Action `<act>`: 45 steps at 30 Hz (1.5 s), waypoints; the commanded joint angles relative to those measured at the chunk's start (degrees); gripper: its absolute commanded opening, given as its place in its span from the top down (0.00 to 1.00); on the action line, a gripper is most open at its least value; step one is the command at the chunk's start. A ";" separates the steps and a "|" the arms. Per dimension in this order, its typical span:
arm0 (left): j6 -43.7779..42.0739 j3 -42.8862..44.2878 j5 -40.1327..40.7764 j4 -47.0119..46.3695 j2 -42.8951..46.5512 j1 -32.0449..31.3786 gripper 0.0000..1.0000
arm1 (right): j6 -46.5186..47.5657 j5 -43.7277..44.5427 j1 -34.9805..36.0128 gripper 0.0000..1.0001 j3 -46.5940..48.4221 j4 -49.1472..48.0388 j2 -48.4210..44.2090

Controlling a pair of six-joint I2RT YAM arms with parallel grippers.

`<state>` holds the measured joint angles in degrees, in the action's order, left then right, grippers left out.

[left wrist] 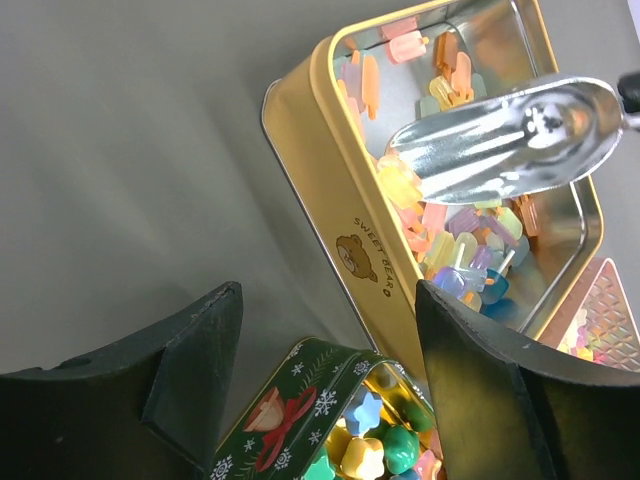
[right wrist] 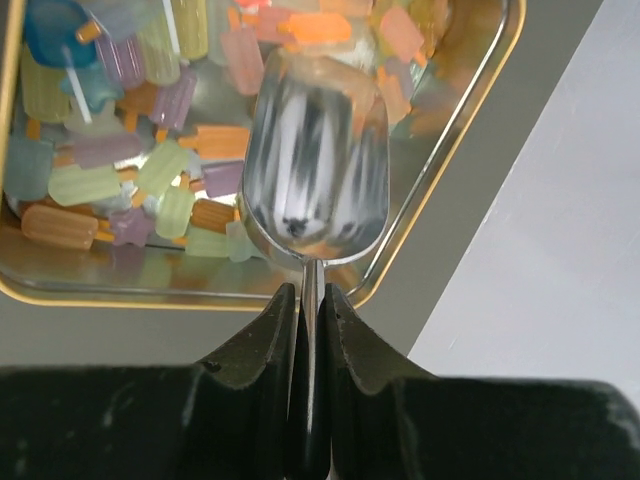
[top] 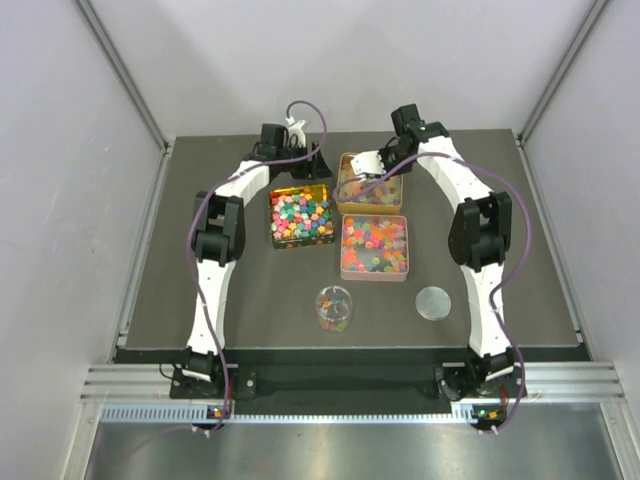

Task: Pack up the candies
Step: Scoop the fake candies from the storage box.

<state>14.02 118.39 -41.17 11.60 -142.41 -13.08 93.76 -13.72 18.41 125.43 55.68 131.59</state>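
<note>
Right wrist view: empty scoop clamped in right gripper over candies in far yellow tin. Left gripper held wide, empty. Near jar barely filled; most packing judged left.

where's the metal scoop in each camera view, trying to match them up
Top external: the scoop is small, far centre, over the gold tin.
Left wrist: scoop upper right, its bowl hanging over the same tin.
Right wrist: scoop centre, its handle pinched between the right fingers, its bowl above the tin.
Shared landmark: the gold tin of popsicle-shaped candies.
</note>
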 commanded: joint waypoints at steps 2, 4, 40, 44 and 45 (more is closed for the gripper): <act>-0.40 -0.44 -1.11 -1.93 2.66 -0.63 0.26 | 1.69 1.85 -1.27 1.00 -2.64 15.33 6.22; -0.57 -0.79 -0.85 -1.93 2.92 -0.98 0.26 | 2.48 2.02 -1.71 1.00 -2.64 15.42 6.31; -0.93 -2.28 -1.20 -0.87 4.95 -2.30 0.28 | 2.43 2.12 1.36 1.00 -4.75 -2.30 4.73; -0.49 -2.11 -1.99 -1.14 5.12 -2.04 0.28 | -2.78 2.11 1.45 1.00 -11.23 -8.56 2.27; -0.31 -2.02 -1.90 -1.40 5.21 -1.86 0.28 | -3.14 2.20 1.71 1.00 -12.56 -9.44 1.48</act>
<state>12.99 116.44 -41.17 11.68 -142.23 -15.51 97.67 -8.40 18.26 119.52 51.48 133.47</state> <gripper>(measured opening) 0.724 0.151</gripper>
